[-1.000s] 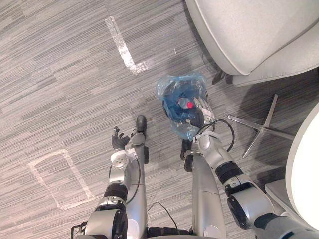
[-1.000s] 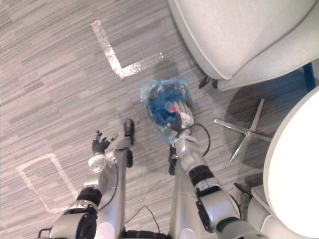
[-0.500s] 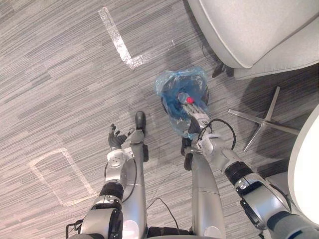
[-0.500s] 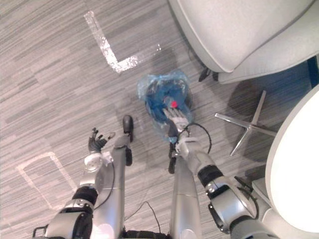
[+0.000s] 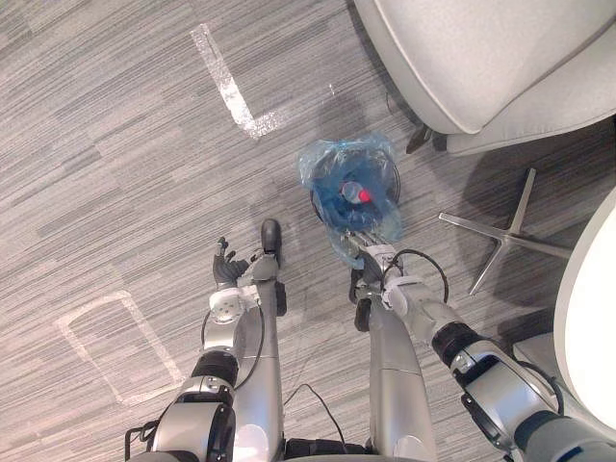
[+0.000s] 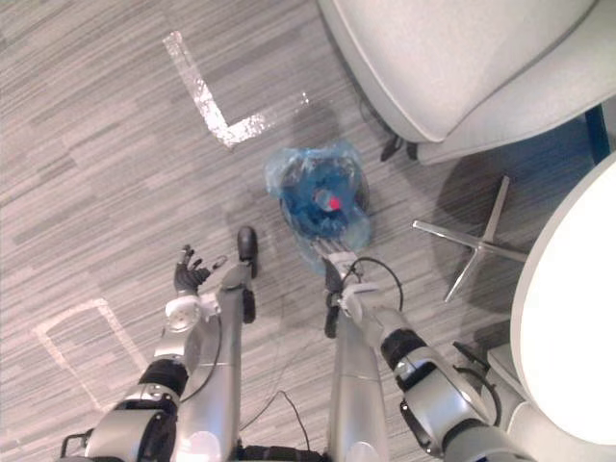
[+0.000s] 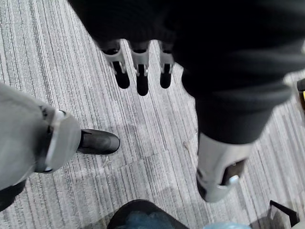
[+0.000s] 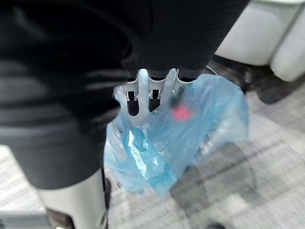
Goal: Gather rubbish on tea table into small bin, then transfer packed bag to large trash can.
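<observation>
bag (image 5: 339,166) translucent blue | cap (image 5: 364,195) red | carpet (image 5: 125,144) grey streaked | tape (image 5: 226,82) white

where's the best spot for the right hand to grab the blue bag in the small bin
Probably the loose flap of the blue bag spilling over the small bin's near rim, just ahead of the right hand. Come from the robot's side and pinch the bunched film; the middle holds rubbish, including a red-capped bottle.

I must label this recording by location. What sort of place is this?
Probably an office lounge or waiting area. The floor is grey carpet with tape marks, and there is a pale padded armchair and the edge of a round white table. A small bin lined with a blue bag stands by the armchair.
</observation>
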You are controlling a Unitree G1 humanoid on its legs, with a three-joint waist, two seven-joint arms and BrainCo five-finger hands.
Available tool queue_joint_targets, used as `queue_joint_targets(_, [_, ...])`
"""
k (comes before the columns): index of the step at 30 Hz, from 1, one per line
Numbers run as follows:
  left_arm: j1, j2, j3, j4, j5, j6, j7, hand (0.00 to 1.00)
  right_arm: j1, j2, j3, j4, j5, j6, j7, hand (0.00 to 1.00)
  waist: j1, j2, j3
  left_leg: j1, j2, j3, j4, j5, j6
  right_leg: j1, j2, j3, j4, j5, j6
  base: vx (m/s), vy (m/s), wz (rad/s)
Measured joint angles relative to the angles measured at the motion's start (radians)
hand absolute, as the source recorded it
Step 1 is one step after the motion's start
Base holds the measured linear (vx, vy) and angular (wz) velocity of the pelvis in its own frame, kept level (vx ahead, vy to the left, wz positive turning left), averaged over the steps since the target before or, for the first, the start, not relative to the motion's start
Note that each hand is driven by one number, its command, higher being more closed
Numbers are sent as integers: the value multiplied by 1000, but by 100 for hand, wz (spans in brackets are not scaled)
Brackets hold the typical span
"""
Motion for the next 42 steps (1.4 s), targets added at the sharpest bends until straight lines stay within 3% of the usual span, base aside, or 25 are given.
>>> queue_joint_targets(1, [-4,-1,10,-2,0,-6,1,0,-1,11,-24,10,0,9,-6,100,0,1,-1,-12,-2,-4,1,1,0,-10,-1,-2,3,0,0,26,-26,8])
queue_joint_targets(7, [-34,-32,78,6,-22,-8,8,0,-29,58,-173,106,5,69,-30,100,-1,1,-1,-76,-21,-22,6,16,0,-80,-14,-8,48,-14,1,25,-20,14])
queue_joint_targets(10, [-43,-38,77,8,-28,-9,10,0,-36,69,-214,111,15,75,-37,100,1,2,0,-98,-26,-28,21,15,1,-104,-20,-10,73,-25,-3,2,-23,9])
queue_joint_targets(19, [-50,-55,77,20,-41,-9,10,0,-60,105,-238,150,44,82,-47,100,4,2,0,-146,-26,-33,34,20,1,-155,-21,-10,90,-26,-3,0,0,0])
queue_joint_targets(27, [-63,-78,64,19,-39,-6,10,0,-70,103,-173,140,47,78,-51,100,7,3,0,-116,-23,-35,44,12,-2,-118,-18,-11,88,-26,-3,0,-3,-1])
queue_joint_targets(33, [-45,-83,52,2,-36,6,0,0,-8,103,-127,-33,115,56,-73,100,7,2,-1,-28,-1,-24,66,-19,-5,-18,-2,-7,65,-29,-7,0,-27,-14])
queue_joint_targets(39, [60,-72,-15,-18,-15,35,-16,0,176,89,-125,-390,164,39,-74,100,5,0,-6,138,9,-7,51,-50,-6,158,7,-3,7,-31,-5,43,-25,-10])
queue_joint_targets(42, [108,-70,-60,-19,4,44,-31,0,262,64,-129,-536,179,30,-67,100,3,-3,-38,201,8,0,31,-58,-7,227,6,-2,-27,-31,-1,60,-4,-2])
